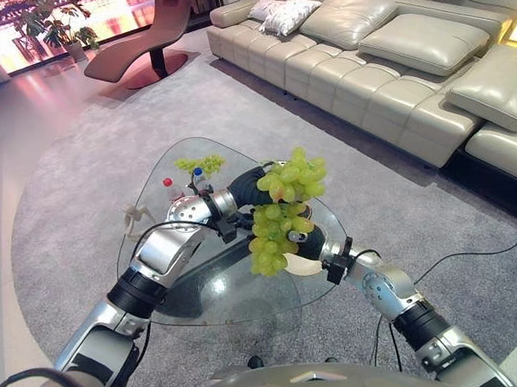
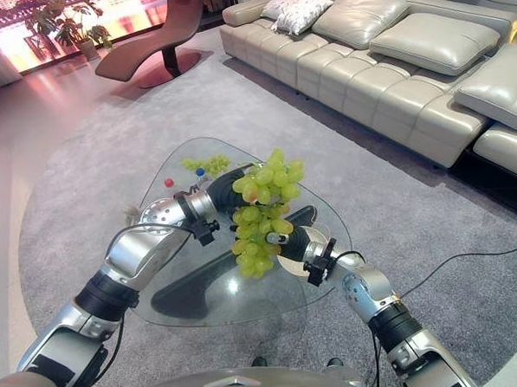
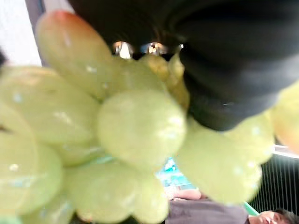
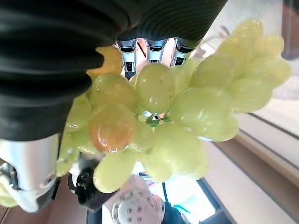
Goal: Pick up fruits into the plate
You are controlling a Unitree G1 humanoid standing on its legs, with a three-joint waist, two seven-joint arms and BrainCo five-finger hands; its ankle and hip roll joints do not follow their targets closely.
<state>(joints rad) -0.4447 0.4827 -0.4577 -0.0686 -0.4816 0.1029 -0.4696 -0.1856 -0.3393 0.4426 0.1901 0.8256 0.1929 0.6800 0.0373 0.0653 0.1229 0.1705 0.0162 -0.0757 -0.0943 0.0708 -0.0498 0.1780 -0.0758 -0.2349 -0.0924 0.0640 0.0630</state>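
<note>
Both arms of the robot reach forward over a glass surface (image 1: 247, 311), meeting at a large bunch of green grapes (image 1: 281, 211) held up in the air above its middle. The left arm comes in from the near left with its elbow bent, and the left robot hand (image 1: 251, 187) presses against the upper left of the bunch; its fingers are buried among the grapes, clenched on the bunch. The right arm rises from the near right, forearm angled up and to the left, and the right robot hand (image 1: 306, 240) sits under the right side of the bunch. In the right wrist view its silver fingers (image 4: 154, 51) run into the top of the cluster and vanish behind the fruit, so its grasp cannot be told. The grapes hang down between the two hands, with several orange-tinged grapes (image 4: 112, 128) among the green.

On the far left part of the surface lie a smaller bunch of green grapes (image 1: 200, 163), a small red-topped object (image 1: 167, 183) and a blue-topped one (image 1: 198, 173). A grey carpet (image 1: 75, 160) spreads beneath, with a beige sofa (image 1: 381, 57) at the far right and a reddish lounge chair (image 1: 147, 43) at the far left.
</note>
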